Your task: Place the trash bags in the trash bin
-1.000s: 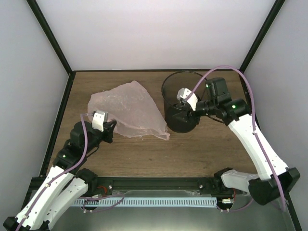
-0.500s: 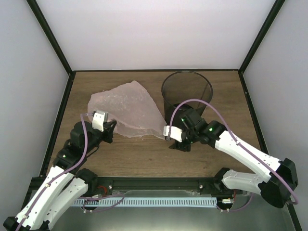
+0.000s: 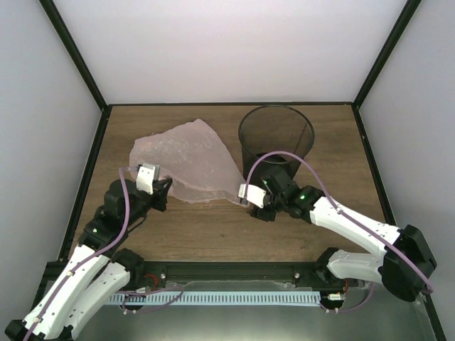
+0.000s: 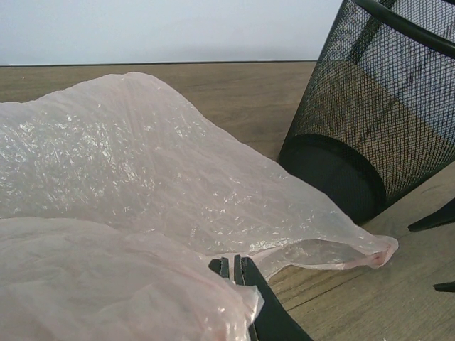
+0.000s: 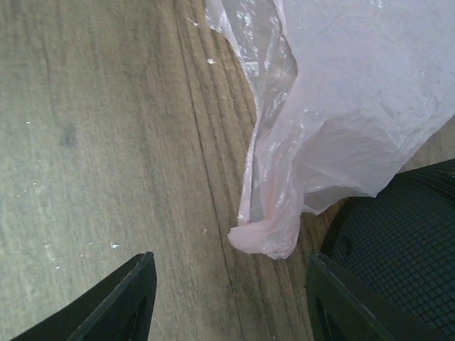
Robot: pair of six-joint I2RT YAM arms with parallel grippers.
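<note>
Jaws, right gripper: held apart, nothing between them; brought down within the last second from the trash bin rim to about a hand's width above the tabletop.
Trash bag: its twisted corner tip lies on the wood just ahead of the open fingers, not touched.
Meaning: a pick at that corner is judged to be lined up, not yet made; the bag is still wholly outside the bin.
Jaws, left gripper: seen together, unmoved over the last second; film is draped over one finger, and a pinch on it cannot be confirmed.
Bag position: spread flat, left of centre toward the far edge, tip just beside the bin base.
Bag axis: long axis runs diagonally from the left edge toward near-right; the narrow corner points at the right gripper, the broad peak at the far edge.
Bin: upright, mouth up, right of centre; nothing is seen inside.
</note>
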